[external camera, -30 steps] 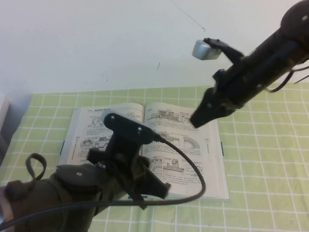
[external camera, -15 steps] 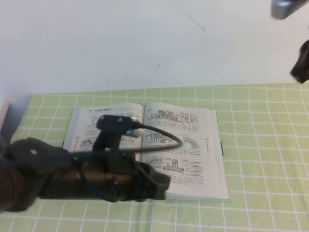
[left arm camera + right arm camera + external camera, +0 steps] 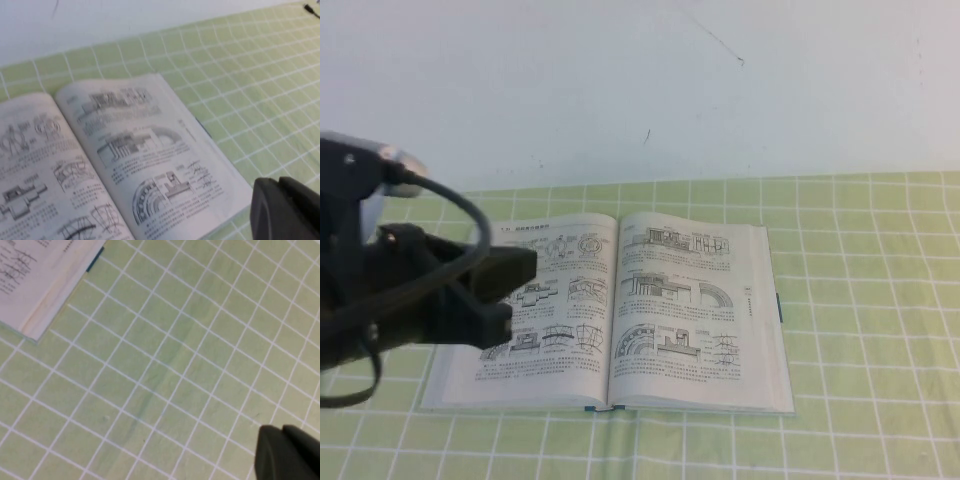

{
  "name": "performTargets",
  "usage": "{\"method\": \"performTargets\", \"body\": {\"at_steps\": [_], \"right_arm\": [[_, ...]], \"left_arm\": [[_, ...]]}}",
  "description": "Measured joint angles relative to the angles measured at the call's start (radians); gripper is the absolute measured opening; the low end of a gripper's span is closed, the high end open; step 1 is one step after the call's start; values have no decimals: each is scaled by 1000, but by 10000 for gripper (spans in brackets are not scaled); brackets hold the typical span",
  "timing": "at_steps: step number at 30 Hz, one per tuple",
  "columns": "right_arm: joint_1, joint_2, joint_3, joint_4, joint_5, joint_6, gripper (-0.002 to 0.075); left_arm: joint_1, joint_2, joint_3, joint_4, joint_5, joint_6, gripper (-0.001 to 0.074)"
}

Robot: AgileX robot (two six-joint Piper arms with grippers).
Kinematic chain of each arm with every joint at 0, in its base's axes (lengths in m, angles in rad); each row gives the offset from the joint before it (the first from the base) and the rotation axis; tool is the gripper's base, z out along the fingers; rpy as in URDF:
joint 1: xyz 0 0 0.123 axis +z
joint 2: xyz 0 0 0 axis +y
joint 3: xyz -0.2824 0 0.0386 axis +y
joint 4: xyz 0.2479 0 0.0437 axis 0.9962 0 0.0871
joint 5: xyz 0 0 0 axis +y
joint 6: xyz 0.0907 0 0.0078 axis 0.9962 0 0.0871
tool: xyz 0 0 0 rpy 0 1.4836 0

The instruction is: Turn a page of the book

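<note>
Caution: lifting left gripper [image 3: 281,210] clear of the book [image 3: 690,300] below it, parking right gripper [image 3: 286,452], closed and empty, above tablecloth [image 3: 175,365].

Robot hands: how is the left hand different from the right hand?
The left hand is beside the open book, and its arm covers the book's left edge in the high view. The right hand is out of that view, above the green checked cloth off the book's corner. The left hand faces both picture pages. The right hand faces mostly cloth. Both are dark, shut and holding nothing.
</note>
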Motion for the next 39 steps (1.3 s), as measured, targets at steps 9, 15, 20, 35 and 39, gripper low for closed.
{"method": "performTargets", "body": {"at_steps": [9, 15, 20, 35, 39], "right_arm": [[0, -187, 263, -62, -258, 112, -1], [0, -282, 413, -62, -559, 143, -1], [0, -318, 491, -84, -641, 143, -1], [0, -319, 557, -80, -434, 143, -1], [0, -321, 557, -81, -375, 143, -1]], "left_arm": [[-33, -239, 85, -62, -47, 152, -4], [-33, -416, 181, -126, -124, 205, -4], [-34, -556, 232, -134, -202, 247, -4], [-34, -670, 243, -140, -245, 262, -4], [-34, -670, 243, -140, -247, 264, -4]]}}
